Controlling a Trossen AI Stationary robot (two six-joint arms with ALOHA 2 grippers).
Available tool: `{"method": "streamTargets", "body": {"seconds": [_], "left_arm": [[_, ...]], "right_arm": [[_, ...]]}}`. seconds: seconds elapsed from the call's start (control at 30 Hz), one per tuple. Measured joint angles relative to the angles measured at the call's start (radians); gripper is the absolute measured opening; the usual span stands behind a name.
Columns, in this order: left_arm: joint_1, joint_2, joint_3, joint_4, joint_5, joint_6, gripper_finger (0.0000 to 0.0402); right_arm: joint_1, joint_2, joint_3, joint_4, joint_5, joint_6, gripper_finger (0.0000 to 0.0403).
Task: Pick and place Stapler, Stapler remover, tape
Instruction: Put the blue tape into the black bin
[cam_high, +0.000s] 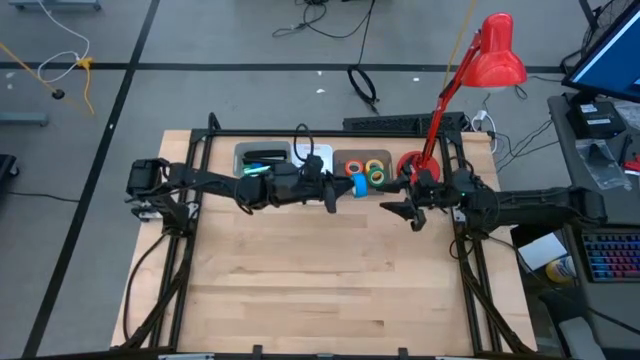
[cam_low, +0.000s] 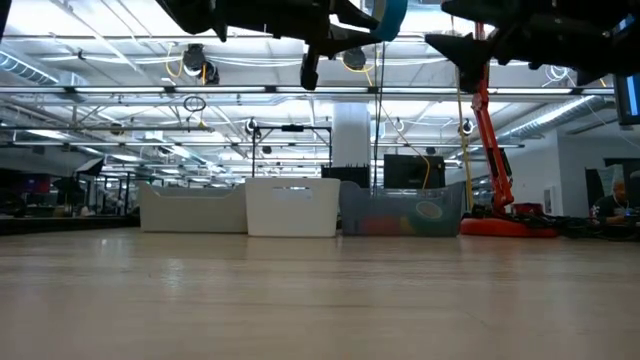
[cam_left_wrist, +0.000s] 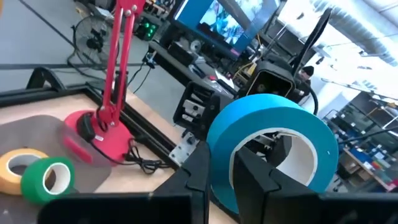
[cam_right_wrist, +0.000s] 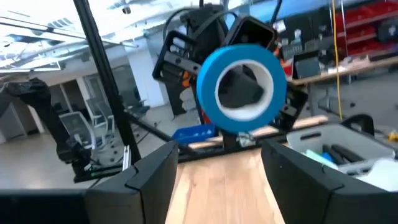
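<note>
A blue tape roll (cam_left_wrist: 273, 146) hangs in the air above the table's middle, just in front of the grey bin (cam_high: 340, 162), with my left gripper (cam_high: 348, 189) shut on it. Yellow (cam_left_wrist: 17, 163), green (cam_left_wrist: 46, 180) and orange (cam_high: 375, 167) tape rolls lie in that bin. The black stapler (cam_high: 265, 156) lies in another grey bin (cam_high: 243, 150), farther left, beside a small green item; I cannot tell whether that is the stapler remover. My right gripper (cam_high: 405, 212) stands open a short way to the right of the blue roll (cam_right_wrist: 242, 81), facing it and touching nothing. My left gripper pinches the blue roll's wall (cam_left_wrist: 219, 163) with one finger (cam_left_wrist: 256, 177) inside the ring and the other (cam_left_wrist: 196, 171) outside it. The fingers come level from the table's left. The roll stands on edge, clear of the table, with its hole facing the right arm.
A red desk lamp stands with its base (cam_high: 412, 163) right of the grey bin, and its arm (cam_high: 445, 95) slants up over the right arm. A black frame (cam_high: 190, 190) borders the table on the left and right. Bare wood (cam_high: 320, 280) fills the near half.
</note>
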Motion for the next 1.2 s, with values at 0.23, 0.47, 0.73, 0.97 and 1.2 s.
{"method": "streamTargets", "body": {"seconds": [0.23, 0.47, 0.73, 0.97, 1.2], "left_arm": [[0.02, 0.0, 0.011, -0.037, -0.003, 0.014, 0.0044], [0.01, 0.001, 0.011, -0.051, -0.004, 0.01, 0.0044], [0.013, -0.001, 0.011, -0.068, -0.006, 0.018, 0.0044], [0.018, -0.002, 0.011, -0.1, -0.005, 0.021, 0.0044], [0.022, 0.002, 0.011, -0.104, -0.002, 0.026, 0.0044]], "right_arm": [[-0.005, 0.119, 0.055, 0.076, 0.003, -0.042, 0.0229], [-0.058, 0.21, 0.138, 0.072, -0.016, -0.056, 0.0229], [-0.079, 0.271, 0.193, 0.075, -0.099, -0.011, 0.0228], [-0.079, 0.292, 0.204, 0.07, -0.108, 0.031, 0.0203], [-0.077, 0.293, 0.206, 0.065, -0.153, 0.031, 0.0143]]}}
